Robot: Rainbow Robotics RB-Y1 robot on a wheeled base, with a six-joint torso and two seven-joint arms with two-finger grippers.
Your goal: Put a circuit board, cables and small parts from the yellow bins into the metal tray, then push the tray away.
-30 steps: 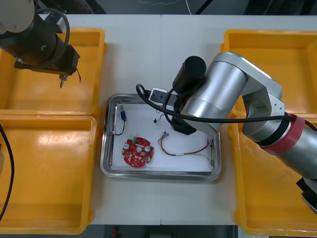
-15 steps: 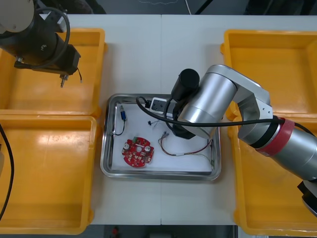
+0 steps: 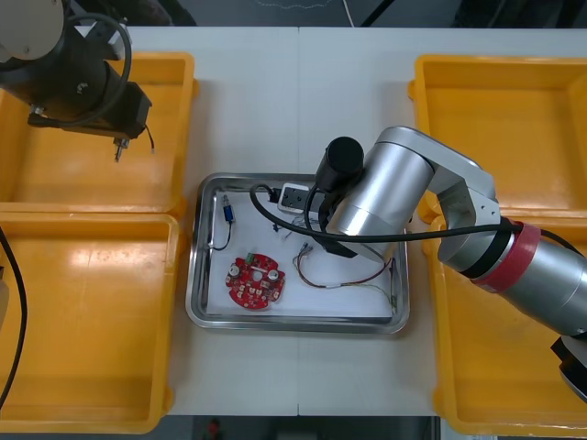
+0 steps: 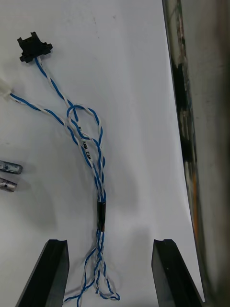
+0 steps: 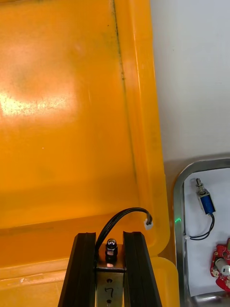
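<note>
Metal tray (image 3: 196,302) sits mid-worktop between the yellow bins (image 3: 87,321), holding the round red circuit board (image 3: 256,283). Your right hand (image 4: 111,245) hangs low inside it, fingers wide apart, with the twisted blue and white cable (image 4: 91,153) lying loose between them beside small metal parts (image 4: 9,175). Your left hand (image 5: 109,236), over the farther left bin, is closed on a small metal part with a black cable (image 5: 125,212).

Robotics lab bench set up for electronics kitting, seen from above. A light table (image 3: 303,101) carries four yellow bins (image 3: 92,302), two at each side, with a white-lined metal tray (image 3: 194,275) between them. In the tray lie a round red circuit board (image 3: 256,282), a twisted blue and white cable (image 4: 91,153) and small metal parts (image 4: 10,167). A silver robot arm (image 3: 394,192) hangs over the tray; the left gripper (image 5: 109,238) pinches a metal part with a black cable (image 5: 127,215)
</note>
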